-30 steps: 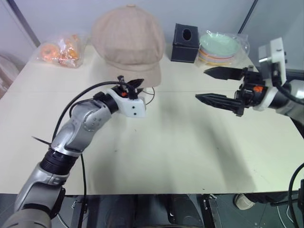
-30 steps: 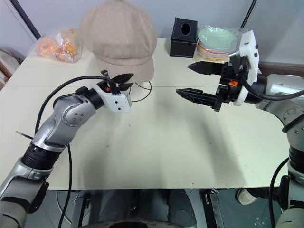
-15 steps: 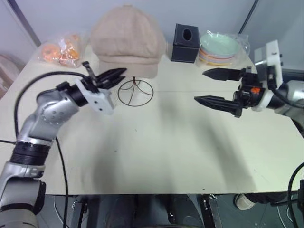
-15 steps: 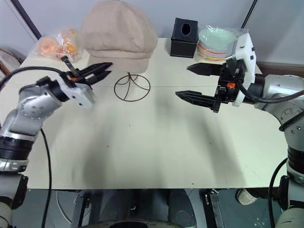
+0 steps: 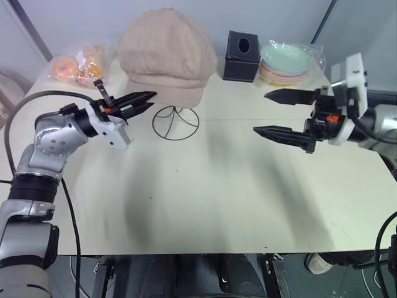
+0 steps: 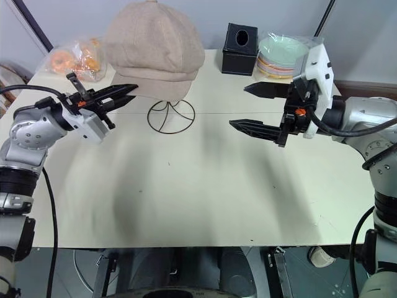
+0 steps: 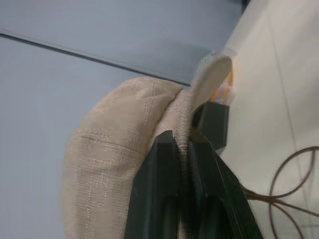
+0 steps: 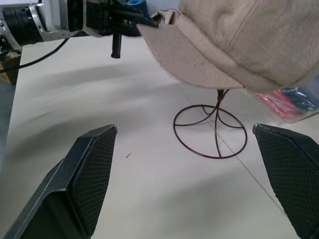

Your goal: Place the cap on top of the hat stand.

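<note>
The beige cap [image 5: 167, 49] sits on top of the dark wire hat stand [image 5: 176, 122], hiding the stand's head; the stem and round base show below it. My left gripper [image 5: 147, 101] reaches level to the left edge of the cap's brim. In the left wrist view its fingers [image 7: 164, 164] stand close together with the brim fabric [image 7: 114, 154] pinched between them. My right gripper [image 5: 261, 112] hovers open above the table to the right of the stand, its fingers wide apart and pointing at it, holding nothing.
A black tissue box [image 5: 241, 56] and a bagged stack of plates [image 5: 286, 62] stand at the back right. A clear bag of orange things [image 5: 77, 65] lies at the back left. The pale table [image 5: 217, 186] stretches in front of the stand.
My left gripper swung left empty, uncovering the stand's base, then closed on the brim, and the cap now rests on the stand. The right gripper has not moved.
</note>
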`<action>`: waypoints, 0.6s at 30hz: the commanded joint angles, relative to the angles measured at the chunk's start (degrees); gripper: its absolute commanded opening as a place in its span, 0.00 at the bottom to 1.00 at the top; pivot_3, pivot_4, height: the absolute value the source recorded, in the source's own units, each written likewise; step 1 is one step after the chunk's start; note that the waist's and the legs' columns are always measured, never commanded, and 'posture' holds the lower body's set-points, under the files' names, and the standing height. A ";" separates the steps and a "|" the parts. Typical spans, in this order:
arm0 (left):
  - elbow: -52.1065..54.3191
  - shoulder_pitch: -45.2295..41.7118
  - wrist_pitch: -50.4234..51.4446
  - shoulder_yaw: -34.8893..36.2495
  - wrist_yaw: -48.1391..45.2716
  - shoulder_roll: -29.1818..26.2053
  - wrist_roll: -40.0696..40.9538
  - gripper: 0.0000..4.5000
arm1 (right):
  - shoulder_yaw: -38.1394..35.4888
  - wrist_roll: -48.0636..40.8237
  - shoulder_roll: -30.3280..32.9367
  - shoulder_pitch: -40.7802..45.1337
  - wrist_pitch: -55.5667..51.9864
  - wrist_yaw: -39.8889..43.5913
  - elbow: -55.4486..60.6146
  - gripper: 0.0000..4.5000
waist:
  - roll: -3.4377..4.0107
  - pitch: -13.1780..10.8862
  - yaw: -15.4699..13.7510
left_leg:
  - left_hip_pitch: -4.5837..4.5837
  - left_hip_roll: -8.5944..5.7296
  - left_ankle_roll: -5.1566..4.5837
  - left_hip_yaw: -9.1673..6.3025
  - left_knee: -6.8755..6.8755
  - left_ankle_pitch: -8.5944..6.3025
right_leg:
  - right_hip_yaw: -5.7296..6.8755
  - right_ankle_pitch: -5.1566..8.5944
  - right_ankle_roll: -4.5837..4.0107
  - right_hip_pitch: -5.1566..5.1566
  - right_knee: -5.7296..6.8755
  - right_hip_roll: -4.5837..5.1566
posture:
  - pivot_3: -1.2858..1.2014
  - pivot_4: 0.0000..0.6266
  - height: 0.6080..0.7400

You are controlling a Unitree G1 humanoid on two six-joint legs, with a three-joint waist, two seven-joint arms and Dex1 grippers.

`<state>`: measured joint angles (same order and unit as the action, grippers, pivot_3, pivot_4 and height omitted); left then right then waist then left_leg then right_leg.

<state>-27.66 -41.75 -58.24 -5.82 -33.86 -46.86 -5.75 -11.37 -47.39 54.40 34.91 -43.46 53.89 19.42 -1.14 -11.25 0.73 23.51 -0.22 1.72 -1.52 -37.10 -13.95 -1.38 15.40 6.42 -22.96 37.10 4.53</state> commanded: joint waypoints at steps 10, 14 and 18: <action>5.94 4.31 2.74 3.49 -1.34 -2.49 2.26 0.98 | -0.45 1.84 0.67 3.11 1.47 1.72 -2.72 1.00 | 0.00 0.00 0.08 | 0.00 0.02 0.00 0.00 0.01 0.00 | -0.01 0.00 0.00 -0.01 0.01 0.01 | 0.52 0.24 1.00; 16.35 12.62 18.00 8.58 -2.00 -5.88 4.80 0.98 | -0.39 3.37 1.44 4.18 2.55 4.32 -6.56 1.00 | 0.02 -0.01 0.36 | 0.01 0.08 0.00 0.00 0.04 0.00 | -0.01 0.00 0.00 -0.06 0.04 -0.01 | 0.52 0.24 1.00; 27.54 20.06 44.03 15.27 -4.95 -9.42 16.15 0.98 | 0.49 4.93 2.24 4.70 3.43 7.86 -10.84 1.00 | 0.03 -0.02 0.28 | 0.01 0.16 0.00 0.00 0.06 0.00 | -0.01 0.00 -0.01 -0.08 0.05 -0.01 | 0.52 0.24 1.00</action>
<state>-5.67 -22.58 -24.64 5.16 -37.65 -54.82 3.46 -9.84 -42.98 55.45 38.42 -41.26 60.21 9.51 -1.11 -11.27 1.01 23.52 -0.06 1.72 -1.52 -37.05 -13.95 -1.39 15.40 6.42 -23.04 37.14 4.53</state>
